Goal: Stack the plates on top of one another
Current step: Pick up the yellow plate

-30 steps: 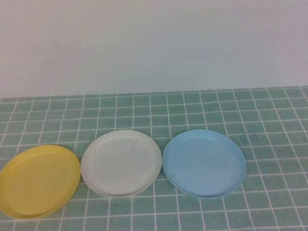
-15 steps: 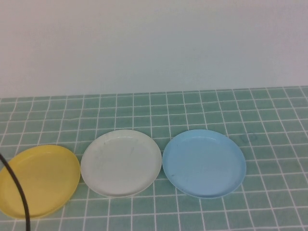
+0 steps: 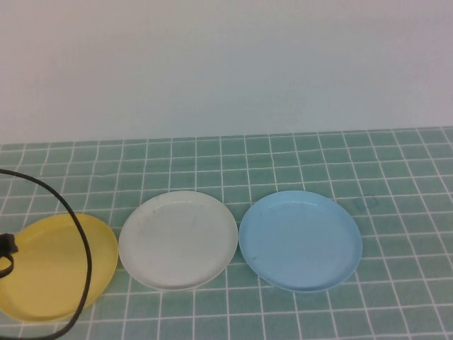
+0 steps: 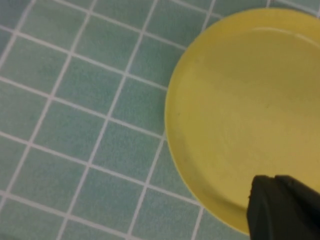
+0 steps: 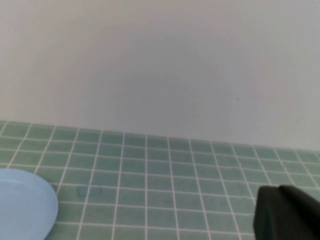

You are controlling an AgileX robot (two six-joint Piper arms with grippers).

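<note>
Now the left gripper (image 4: 280, 207) is held pressed together over the near edge of the yellow plate (image 3: 56, 265), low at the left of the high view, likely to reach it first. The right gripper (image 5: 287, 215), also pressed together, is moving slowly down. Beside lie the white plate (image 3: 178, 239) and blue plate (image 3: 301, 241), all flat, facing up, round, so no long side is seen.

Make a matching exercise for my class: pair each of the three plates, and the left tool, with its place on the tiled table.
Column 1
1. yellow plate
2. white plate
3. light blue plate
4. left tool

Column 2
A. middle of the row
B. robot's right end
C. over the yellow plate's rim
D. robot's left end

Pairs: 1-D, 2-A, 3-B, 4-C
</note>
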